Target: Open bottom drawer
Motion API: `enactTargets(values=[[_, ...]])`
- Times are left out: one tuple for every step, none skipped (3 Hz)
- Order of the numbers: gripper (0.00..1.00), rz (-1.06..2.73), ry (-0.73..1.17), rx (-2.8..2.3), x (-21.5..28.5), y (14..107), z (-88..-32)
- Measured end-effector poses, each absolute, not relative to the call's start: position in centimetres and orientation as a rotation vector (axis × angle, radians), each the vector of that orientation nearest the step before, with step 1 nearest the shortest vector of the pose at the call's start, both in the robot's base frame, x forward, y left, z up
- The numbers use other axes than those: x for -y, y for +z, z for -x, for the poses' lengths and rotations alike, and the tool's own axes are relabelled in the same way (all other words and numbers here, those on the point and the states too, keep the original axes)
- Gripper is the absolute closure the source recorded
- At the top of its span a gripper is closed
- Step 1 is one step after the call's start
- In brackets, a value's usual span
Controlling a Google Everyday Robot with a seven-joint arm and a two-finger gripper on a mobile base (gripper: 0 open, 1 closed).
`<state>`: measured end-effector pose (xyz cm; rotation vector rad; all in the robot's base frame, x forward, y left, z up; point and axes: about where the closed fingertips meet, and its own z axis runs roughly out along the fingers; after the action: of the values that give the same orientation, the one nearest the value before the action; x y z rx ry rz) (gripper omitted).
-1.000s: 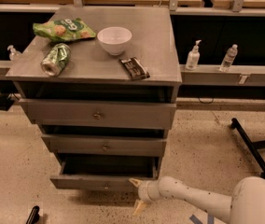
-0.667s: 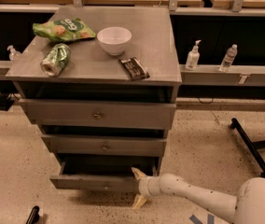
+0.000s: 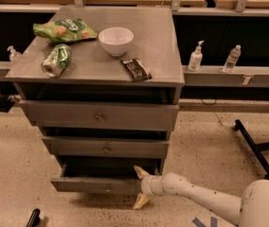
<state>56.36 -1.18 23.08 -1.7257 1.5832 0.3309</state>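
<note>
The bottom drawer (image 3: 94, 184) is the lowest of three grey drawers in a grey cabinet. It stands pulled out a little, with a dark gap above its front and a small round knob (image 3: 108, 189) near its middle. My gripper (image 3: 140, 186) is at the drawer front's right end. Its two pale fingers are spread, one (image 3: 140, 171) above the front's top edge and one (image 3: 140, 201) below its bottom edge. The white arm (image 3: 205, 200) reaches in from the lower right.
The middle drawer (image 3: 105, 146) and top drawer (image 3: 99, 116) sit above. On the cabinet top lie a white bowl (image 3: 116, 40), a green chip bag (image 3: 63, 30), a green can (image 3: 56, 60) and a dark bar (image 3: 136, 69). A black stand leg (image 3: 255, 148) lies right on the floor.
My gripper has moved up and slightly right, from lower at the drawer front's right end to straddling it. The drawer looks about as far out as before.
</note>
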Motion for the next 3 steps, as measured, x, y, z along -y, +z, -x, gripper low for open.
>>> enactTargets(values=[[0.09, 1.736, 0.345, -1.623, 1.5, 21.6, -57.5], [0.12, 1.76, 0.369, -1.723, 2.4, 18.0, -59.6], [0.12, 1.777, 0.374, -1.778, 2.8, 16.2, -60.5]])
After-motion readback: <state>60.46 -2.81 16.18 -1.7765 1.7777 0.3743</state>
